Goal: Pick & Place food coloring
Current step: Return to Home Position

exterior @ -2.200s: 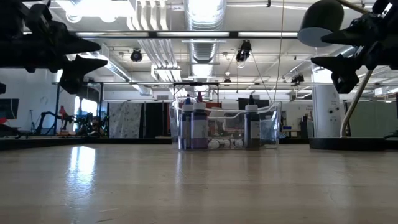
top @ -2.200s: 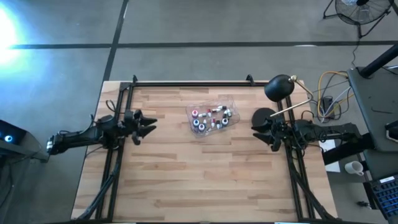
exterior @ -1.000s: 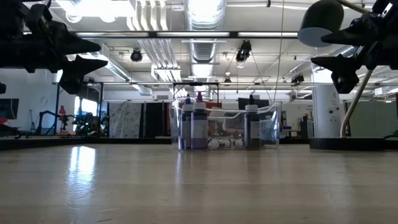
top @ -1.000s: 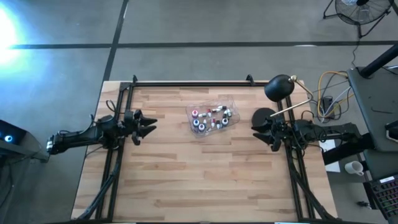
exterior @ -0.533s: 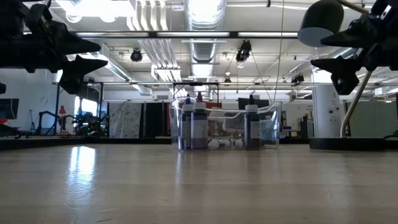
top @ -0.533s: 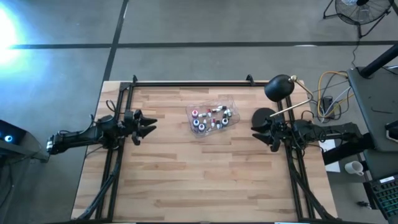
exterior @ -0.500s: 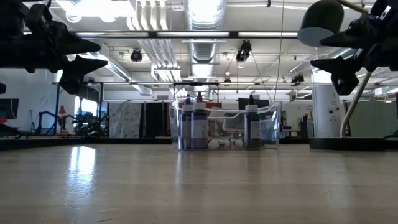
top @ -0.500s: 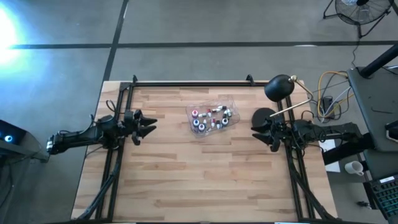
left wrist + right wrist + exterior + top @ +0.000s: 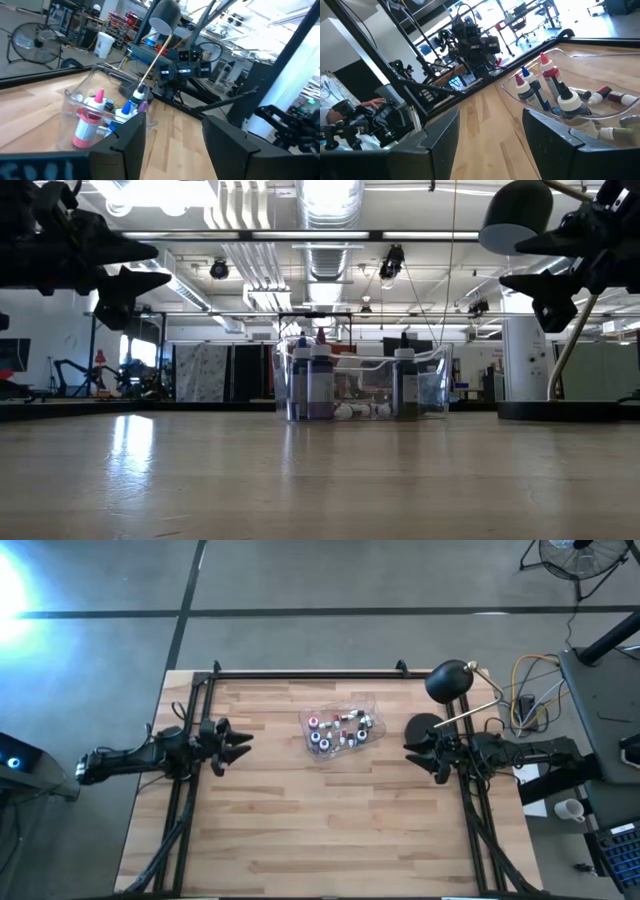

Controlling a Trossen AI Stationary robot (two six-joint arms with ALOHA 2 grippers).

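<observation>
- High view: I see the food coloring bottles [image 9: 338, 730] lying together inside the clear tub [image 9: 372, 703], a little above the centre of the frame on the wooden table [image 9: 320, 830]. The left gripper [image 9: 245, 746] is at the middle left and the right gripper [image 9: 411, 752] at the middle right. Both are well apart from the tub, spread open, with nothing held.
- Low view: the tub is in the centre; some bottles stand upright in it, others lie on its floor. The left gripper hangs in the upper left corner, the right gripper in the upper right.
- Left wrist view: the two dark fingers [image 9: 125, 142] are parted with nothing between them; the tub is ahead, the right arm [image 9: 182, 70] beyond it.
- Right wrist view: these fingers [image 9: 437, 137] are parted and empty too; the tub is ahead.
</observation>
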